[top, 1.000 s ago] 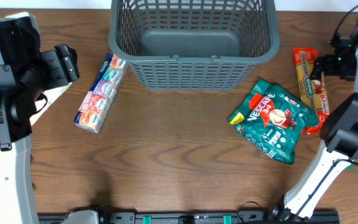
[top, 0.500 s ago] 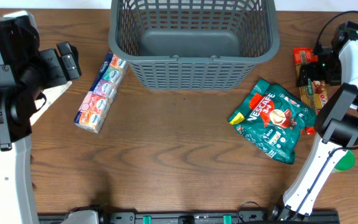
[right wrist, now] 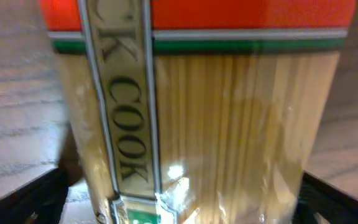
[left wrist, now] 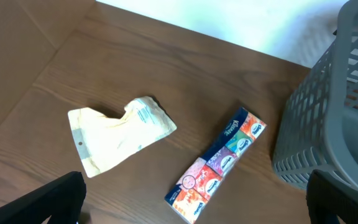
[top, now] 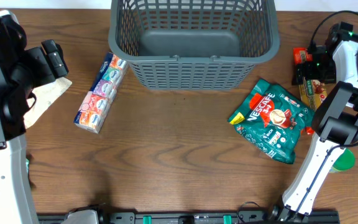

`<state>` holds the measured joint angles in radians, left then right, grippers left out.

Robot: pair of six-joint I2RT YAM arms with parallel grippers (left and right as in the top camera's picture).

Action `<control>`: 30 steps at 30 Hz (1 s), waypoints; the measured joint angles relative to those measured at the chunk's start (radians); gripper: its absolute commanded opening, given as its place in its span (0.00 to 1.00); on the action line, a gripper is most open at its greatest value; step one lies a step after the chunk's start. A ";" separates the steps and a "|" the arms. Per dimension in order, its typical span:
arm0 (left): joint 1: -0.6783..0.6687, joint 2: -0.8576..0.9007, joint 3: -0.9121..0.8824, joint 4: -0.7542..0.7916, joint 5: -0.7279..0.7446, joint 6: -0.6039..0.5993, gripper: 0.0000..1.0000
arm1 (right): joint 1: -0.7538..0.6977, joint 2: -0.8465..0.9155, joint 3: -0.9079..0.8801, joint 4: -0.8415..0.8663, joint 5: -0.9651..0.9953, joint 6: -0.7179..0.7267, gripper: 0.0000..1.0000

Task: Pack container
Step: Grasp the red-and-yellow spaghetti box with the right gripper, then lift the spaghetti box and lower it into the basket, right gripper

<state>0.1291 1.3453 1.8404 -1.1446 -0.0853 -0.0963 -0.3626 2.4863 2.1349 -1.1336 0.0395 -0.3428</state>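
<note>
The container (top: 191, 59), a large dark grey lattice basket, stands empty at the back centre; its corner shows in the left wrist view (left wrist: 340, 112). A spaghetti pack (top: 314, 90) with a red top lies at the far right. My right gripper (top: 309, 67) is open and low over its far end, one finger on each side of the pack (right wrist: 229, 124); the jaws (right wrist: 185, 199) are not closed on it. A colourful tissue pack (top: 101, 93) lies left of the basket. My left gripper (top: 55, 59) is open and empty, high up to the left of the tissue pack (left wrist: 219, 165).
A green Nescafe bag (top: 272, 121) lies right of centre, beside the spaghetti. A cream pouch (top: 45, 99) lies at the left edge and shows in the left wrist view (left wrist: 120, 134). A green round object (top: 344, 160) sits by the right arm's base.
My right gripper has moved left and come down over the far end of the spaghetti pack. My left arm has drawn back a little to the left.
</note>
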 measured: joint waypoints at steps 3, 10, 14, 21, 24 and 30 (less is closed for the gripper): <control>0.000 0.010 0.000 0.000 0.000 0.000 0.99 | 0.000 -0.012 -0.028 0.024 -0.018 0.000 0.44; 0.000 0.026 0.000 0.000 0.000 0.000 0.99 | 0.000 -0.052 -0.049 0.019 -0.027 0.023 0.01; 0.000 0.026 0.000 0.000 -0.001 0.000 0.99 | 0.000 -0.055 -0.048 0.005 -0.024 0.051 0.01; 0.000 0.026 0.000 0.000 0.000 0.000 0.99 | 0.000 -0.105 -0.037 -0.053 -0.026 0.097 0.01; 0.000 0.026 0.000 0.000 0.000 0.000 0.99 | 0.000 -0.196 -0.010 -0.060 -0.026 0.129 0.01; 0.000 0.026 0.000 -0.004 0.000 0.000 0.99 | 0.005 -0.485 0.087 -0.060 -0.038 0.204 0.01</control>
<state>0.1291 1.3708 1.8404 -1.1488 -0.0856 -0.0963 -0.3576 2.0014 2.2219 -1.1938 0.0017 -0.1383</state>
